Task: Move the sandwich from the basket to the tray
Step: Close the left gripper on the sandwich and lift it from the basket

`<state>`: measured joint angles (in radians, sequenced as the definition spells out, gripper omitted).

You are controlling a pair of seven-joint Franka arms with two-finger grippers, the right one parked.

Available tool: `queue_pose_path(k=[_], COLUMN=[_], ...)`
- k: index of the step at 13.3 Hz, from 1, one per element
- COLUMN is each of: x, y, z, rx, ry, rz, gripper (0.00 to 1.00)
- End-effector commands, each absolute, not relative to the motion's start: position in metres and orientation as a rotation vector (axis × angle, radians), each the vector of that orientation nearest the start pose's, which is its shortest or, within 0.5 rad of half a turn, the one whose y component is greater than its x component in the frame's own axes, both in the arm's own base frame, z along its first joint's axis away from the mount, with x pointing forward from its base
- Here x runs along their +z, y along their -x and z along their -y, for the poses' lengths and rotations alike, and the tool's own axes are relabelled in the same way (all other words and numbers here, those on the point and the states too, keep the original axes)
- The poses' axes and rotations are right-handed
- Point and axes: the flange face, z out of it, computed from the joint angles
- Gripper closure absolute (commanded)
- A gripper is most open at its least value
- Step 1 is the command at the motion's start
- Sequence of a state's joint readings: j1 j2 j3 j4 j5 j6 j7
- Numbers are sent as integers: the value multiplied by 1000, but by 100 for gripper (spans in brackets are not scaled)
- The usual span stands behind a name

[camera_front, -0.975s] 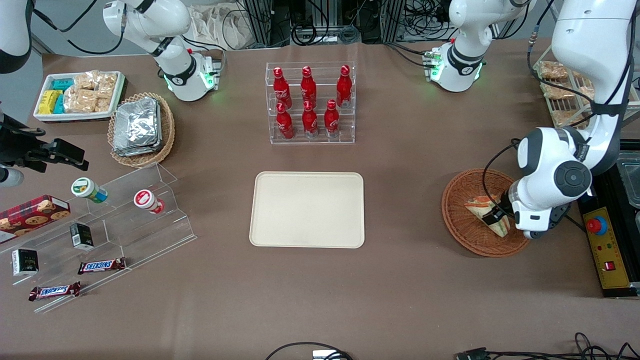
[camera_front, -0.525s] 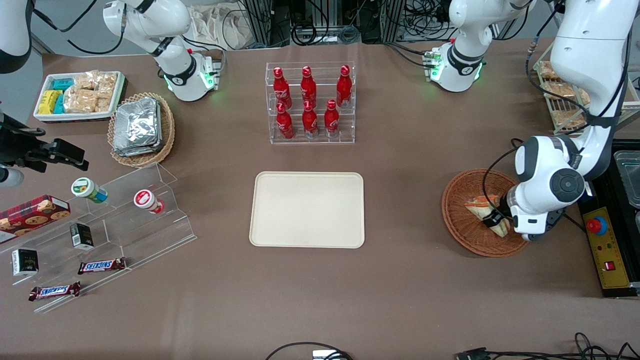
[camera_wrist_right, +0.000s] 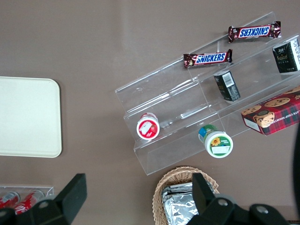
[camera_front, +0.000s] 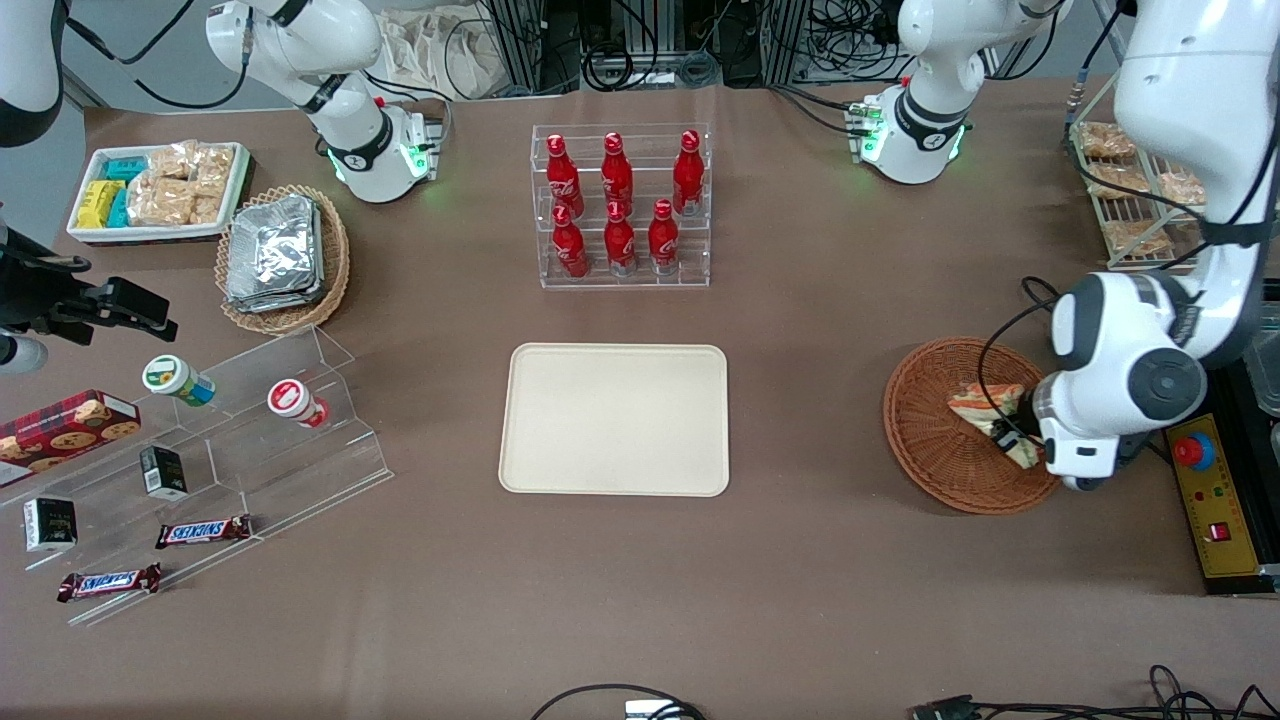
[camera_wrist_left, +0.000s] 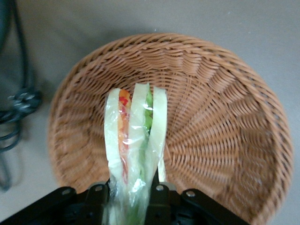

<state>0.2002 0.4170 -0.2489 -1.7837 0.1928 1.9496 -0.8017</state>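
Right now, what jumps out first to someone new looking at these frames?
The gripper is shut on the sandwich, held over the basket at the working arm's end of the table. The bare cream tray sits mid-table. Farther from the front camera than the tray, red bottles stand in a clear rack.

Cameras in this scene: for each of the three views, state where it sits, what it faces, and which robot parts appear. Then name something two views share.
Front view: high above the table, looking down at the tray, basket and both arms.
Left wrist view: on the working arm, facing the basket; the gripper is shut on the sandwich.
Right wrist view: on the parked arm, facing down at the snack shelf; its own fingers show.
Shared: front and left wrist views both show the sandwich.
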Motion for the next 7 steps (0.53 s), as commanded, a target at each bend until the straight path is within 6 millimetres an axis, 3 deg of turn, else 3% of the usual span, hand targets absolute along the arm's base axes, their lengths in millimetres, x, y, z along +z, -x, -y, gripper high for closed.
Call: queue_pose_path(k=[1,3,5,7], x=[384,407,400,381], y=[-652,-649,-643,-630], z=[75,153,221,273], rx=[306,319,333,379], ry=[2821,2868,2968,3018], rz=[842,675,375,132], gripper=[100,100,100,100])
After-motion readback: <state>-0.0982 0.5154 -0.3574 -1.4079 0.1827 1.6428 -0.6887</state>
